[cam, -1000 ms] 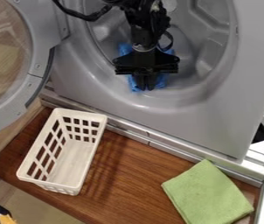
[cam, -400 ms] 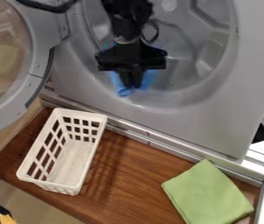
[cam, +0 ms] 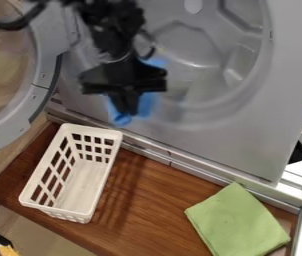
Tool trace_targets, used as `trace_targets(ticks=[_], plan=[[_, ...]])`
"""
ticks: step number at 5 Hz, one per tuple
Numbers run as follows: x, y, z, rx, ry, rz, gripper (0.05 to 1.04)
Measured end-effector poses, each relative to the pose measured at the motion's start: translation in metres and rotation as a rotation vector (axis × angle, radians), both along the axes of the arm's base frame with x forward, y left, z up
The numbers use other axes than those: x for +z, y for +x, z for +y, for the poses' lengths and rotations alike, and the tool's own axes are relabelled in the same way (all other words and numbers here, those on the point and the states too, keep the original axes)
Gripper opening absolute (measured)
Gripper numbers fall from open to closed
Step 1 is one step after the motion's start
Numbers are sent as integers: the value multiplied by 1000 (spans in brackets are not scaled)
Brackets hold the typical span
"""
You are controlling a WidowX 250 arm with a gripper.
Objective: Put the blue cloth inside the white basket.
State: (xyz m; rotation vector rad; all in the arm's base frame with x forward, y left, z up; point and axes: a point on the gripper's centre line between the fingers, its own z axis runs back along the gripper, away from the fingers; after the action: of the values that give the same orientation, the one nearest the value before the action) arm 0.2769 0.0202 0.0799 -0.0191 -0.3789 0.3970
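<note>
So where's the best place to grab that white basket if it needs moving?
I'd pinch the white basket midway along its long rim nearer the green cloth, coming straight down so the grip straddles the wall. It sits upright with its top open, and that rim looks narrow enough to pinch.

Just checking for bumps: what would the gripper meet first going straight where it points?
Holding the blue cloth, the gripper would likely meet the white basket or the metal ledge beside it; depth is unclear.
</note>
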Motion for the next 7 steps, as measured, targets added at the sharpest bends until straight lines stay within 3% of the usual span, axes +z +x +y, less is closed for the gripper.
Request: trace_targets(ticks=[1, 2, 3, 6, 7], plan=[[-9, -31, 13, 19, -14, 13, 86], [-30, -58, 22, -5, -4, 51, 86], [-39, -72, 28, -45, -1, 63, 86], [-85, -91, 45, -65, -31, 187, 86], [-98, -88, 48, -80, -40, 191, 86]])
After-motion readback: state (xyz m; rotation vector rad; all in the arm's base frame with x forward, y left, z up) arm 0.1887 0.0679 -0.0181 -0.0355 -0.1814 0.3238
